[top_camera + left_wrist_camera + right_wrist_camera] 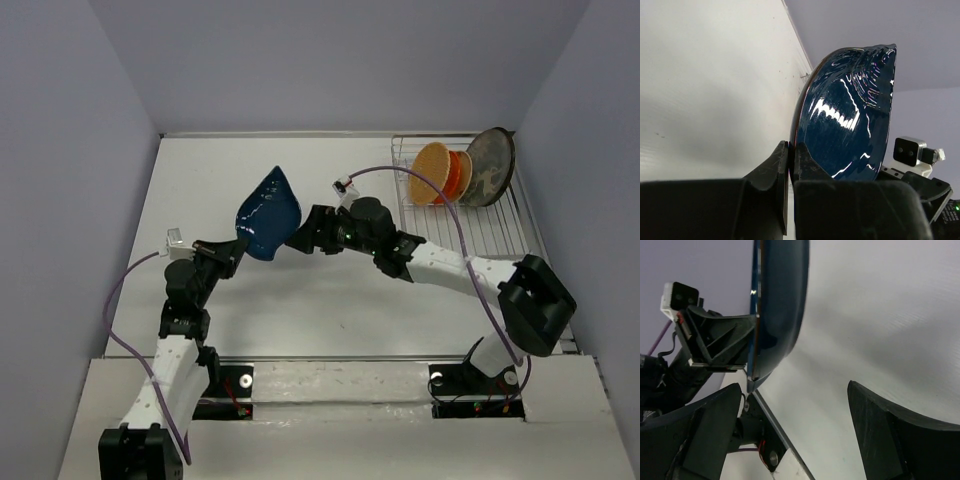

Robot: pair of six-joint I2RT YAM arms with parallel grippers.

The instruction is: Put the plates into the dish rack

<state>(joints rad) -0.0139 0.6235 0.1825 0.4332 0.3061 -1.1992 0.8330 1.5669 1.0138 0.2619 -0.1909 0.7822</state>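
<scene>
Left gripper [236, 247] clenched on the rim of glossy dark blue leaf-shaped plate [270, 212], held aloft on edge. Right gripper [303, 236] just beside it, fingers spread wide. Far right, wire dish rack [500, 228] holds tan waffle plate [432, 173], orange plate [461, 176] and grey plate [490, 166], all upright.

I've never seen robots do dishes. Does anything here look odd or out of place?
The dark blue leaf-shaped plate is not in the dish rack with the other plates: the left gripper pinches its rim, holding it on edge in mid-air, and the right gripper gapes open beside it. Nothing looks spilled or broken.
</scene>
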